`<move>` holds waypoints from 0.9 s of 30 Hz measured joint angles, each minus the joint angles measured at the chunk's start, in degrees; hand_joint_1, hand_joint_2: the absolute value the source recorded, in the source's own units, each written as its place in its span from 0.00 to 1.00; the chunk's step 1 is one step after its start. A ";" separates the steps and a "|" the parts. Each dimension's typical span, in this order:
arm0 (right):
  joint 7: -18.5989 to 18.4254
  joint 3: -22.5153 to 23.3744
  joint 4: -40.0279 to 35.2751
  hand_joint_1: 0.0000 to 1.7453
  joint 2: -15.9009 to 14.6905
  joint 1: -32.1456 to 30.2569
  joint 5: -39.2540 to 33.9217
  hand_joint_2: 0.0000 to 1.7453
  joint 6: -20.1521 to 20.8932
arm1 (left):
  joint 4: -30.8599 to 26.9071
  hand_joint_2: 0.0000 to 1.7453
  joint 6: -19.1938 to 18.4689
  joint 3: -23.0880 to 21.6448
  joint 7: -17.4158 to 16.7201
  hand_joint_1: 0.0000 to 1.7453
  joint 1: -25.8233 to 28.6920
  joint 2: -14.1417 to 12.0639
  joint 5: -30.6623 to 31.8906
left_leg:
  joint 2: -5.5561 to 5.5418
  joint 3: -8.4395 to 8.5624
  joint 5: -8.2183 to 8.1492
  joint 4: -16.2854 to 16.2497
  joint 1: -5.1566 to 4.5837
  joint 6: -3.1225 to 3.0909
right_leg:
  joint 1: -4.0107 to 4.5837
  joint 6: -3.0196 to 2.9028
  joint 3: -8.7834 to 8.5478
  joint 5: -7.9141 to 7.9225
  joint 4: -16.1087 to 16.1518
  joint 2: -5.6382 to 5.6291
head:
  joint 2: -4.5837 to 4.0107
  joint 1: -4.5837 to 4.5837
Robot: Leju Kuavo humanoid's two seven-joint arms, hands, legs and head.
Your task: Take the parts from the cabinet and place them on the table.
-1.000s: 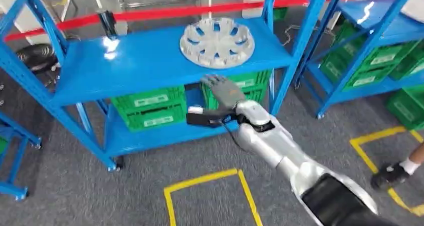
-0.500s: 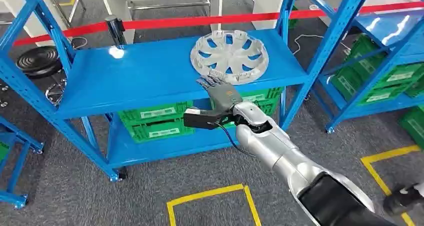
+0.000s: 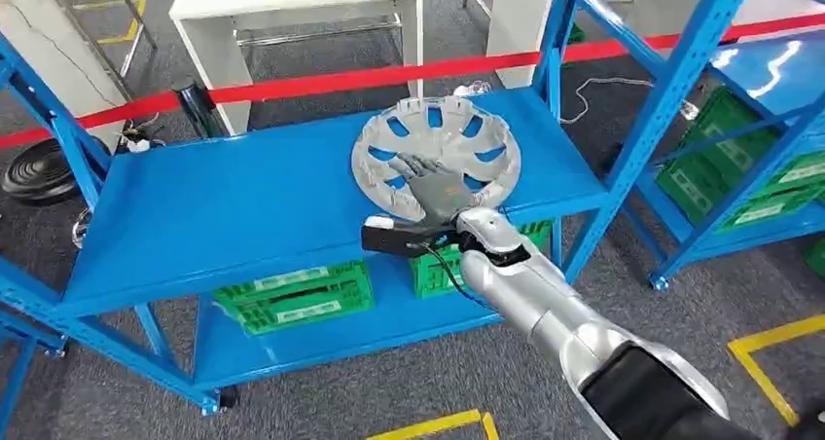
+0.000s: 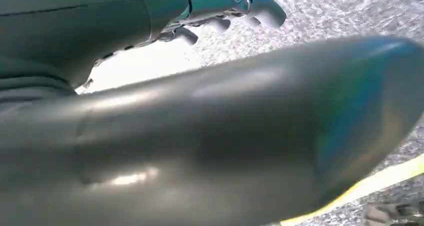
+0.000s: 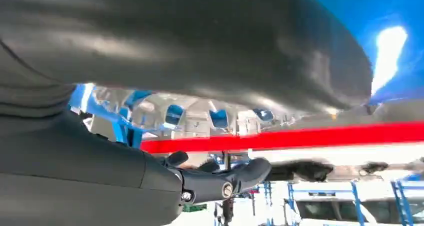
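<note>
Silver, glossy right arm [image 3: 545, 309], rounded in section, widening toward a black shoulder cover [image 3: 654, 401] at the lower edge of the head view. Grey right hand [image 3: 435, 189] with darker fingers [image 3: 409, 164] and a matte back. Black box-shaped camera module [image 3: 399, 237] mounted at the wrist, with a pale end face. Thin black cable [image 3: 455, 273] looping along the forearm below the wrist. Close up, left hand [image 4: 215, 6] dark grey, with a smooth thick thumb [image 4: 250, 131], small round screws at the finger pivots, and a ribbed cover [image 4: 30, 86].
</note>
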State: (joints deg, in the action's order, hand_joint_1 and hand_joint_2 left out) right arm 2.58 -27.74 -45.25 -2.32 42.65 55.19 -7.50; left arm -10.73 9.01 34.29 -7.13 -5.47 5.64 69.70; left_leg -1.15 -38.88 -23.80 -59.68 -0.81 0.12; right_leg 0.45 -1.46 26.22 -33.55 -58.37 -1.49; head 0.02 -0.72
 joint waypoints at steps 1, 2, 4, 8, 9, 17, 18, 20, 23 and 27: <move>-0.26 0.04 -0.50 0.00 -0.02 0.22 0.13 0.00 -0.13 | -0.02 0.00 0.00 0.02 0.15 0.00 -0.01 0.00 -0.17 | 0.17 0.60 0.58 0.18 -0.04 -0.15 | -0.01 0.19 -0.90 -0.42 0.40 -0.42 | 0.00 -0.11; -0.79 0.07 -0.94 0.00 0.00 0.54 0.24 0.00 -0.33 | -0.02 0.00 -0.02 0.00 0.29 0.00 -0.25 0.15 -0.15 | 0.19 1.65 1.65 0.89 0.40 -0.46 | 0.36 0.62 -2.08 -1.00 0.83 -0.47 | 0.00 0.00; -1.49 0.48 -1.53 0.00 -0.15 0.28 0.46 0.00 -0.66 | -0.04 0.00 -0.07 0.00 0.35 0.00 -0.69 0.37 -0.15 | 0.61 2.85 1.17 1.67 0.90 -0.96 | 0.25 1.15 -1.44 -2.38 -1.84 0.43 | 0.00 -0.13; -3.39 1.29 -2.38 0.00 -0.88 -3.14 0.61 0.00 -1.95 | -0.07 0.00 -0.35 0.00 0.44 0.00 -1.07 0.35 0.04 | 0.66 3.48 -0.34 1.52 1.20 -1.04 | -0.95 2.53 10.34 -5.95 -16.81 0.70 | 0.00 -0.18; -3.69 1.51 -2.67 0.00 -1.09 -4.11 0.70 0.00 -2.23 | -0.04 0.00 -0.46 0.00 0.42 0.00 -1.00 0.35 0.02 | 0.54 3.75 -0.75 1.40 1.33 -0.84 | -1.19 2.76 11.29 -3.89 -15.97 0.73 | 0.00 -0.18; -4.76 2.62 -4.72 0.00 -2.01 -7.49 1.18 0.00 -3.48 | -0.09 0.00 -0.70 0.00 0.26 0.00 -1.05 0.39 0.02 | 0.33 4.73 -2.84 0.39 1.50 0.34 | -1.28 2.09 8.12 5.99 -1.39 1.01 | 0.00 -0.15; -4.74 2.64 -4.85 0.00 -2.01 -7.55 1.18 0.00 -3.48 | -0.09 0.00 -0.70 0.00 0.26 0.00 -1.04 0.35 0.02 | 0.45 4.92 -2.84 0.67 1.50 0.37 | -1.26 1.97 8.11 5.92 -1.39 0.91 | 0.00 -0.20; -4.72 2.69 -5.00 0.00 -2.01 -7.68 1.18 0.00 -3.48 | -0.09 0.00 -0.70 0.00 0.26 0.00 -1.17 0.39 0.02 | 0.51 5.25 -2.81 1.07 1.50 0.43 | -1.24 1.68 8.01 5.74 -1.39 0.85 | 0.00 -0.18; -4.72 2.80 -5.02 0.00 -2.05 -7.75 1.18 0.00 -3.47 | -0.09 0.00 -0.70 0.00 0.26 0.00 -1.18 0.39 0.02 | 0.52 5.61 -2.84 1.48 1.51 1.11 | -1.18 1.33 7.84 5.52 -1.39 0.86 | 0.00 -0.18; -4.72 2.84 -5.29 0.00 -2.08 -7.76 1.18 0.00 -3.48 | -0.09 0.00 -0.70 0.00 0.26 0.00 -1.19 0.39 0.02 | 0.54 5.74 -2.85 1.72 1.53 1.75 | -1.13 1.15 7.80 5.40 -1.39 0.86 | 0.00 -0.18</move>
State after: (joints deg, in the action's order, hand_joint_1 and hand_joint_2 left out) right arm -2.14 -24.89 -50.53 -4.39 34.89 56.37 -10.97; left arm -10.82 8.31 34.29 -6.86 -6.66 6.03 69.72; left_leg -0.61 -33.14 -26.65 -57.96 0.72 1.87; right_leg -0.67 -0.31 34.02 -28.15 -59.76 -0.63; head 0.02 -0.90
